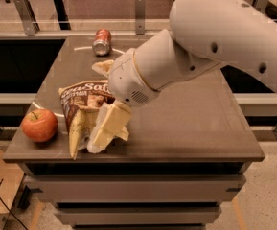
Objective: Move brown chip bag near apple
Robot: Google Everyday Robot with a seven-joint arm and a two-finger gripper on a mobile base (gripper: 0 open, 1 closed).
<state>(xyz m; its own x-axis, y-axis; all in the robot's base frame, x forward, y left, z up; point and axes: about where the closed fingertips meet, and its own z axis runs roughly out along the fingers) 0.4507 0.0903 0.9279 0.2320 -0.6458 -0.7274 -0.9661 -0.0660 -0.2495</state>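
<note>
Reaching down from the white arm [214, 47], the gripper [108, 131] is spread wide over the bag [83, 102], near the front edge of the tabletop [190, 128]. It is open. The bag lies crumpled under the gripper and just picture-left of it. 1 apple [39, 125] sits farther left, just beside the bag. 1 red can [101, 41] lies well behind the gripper.

white bulbous arm [214, 37], dark screw holes [211, 47], cream claw [107, 131] over brown chip bag [80, 99]
</note>
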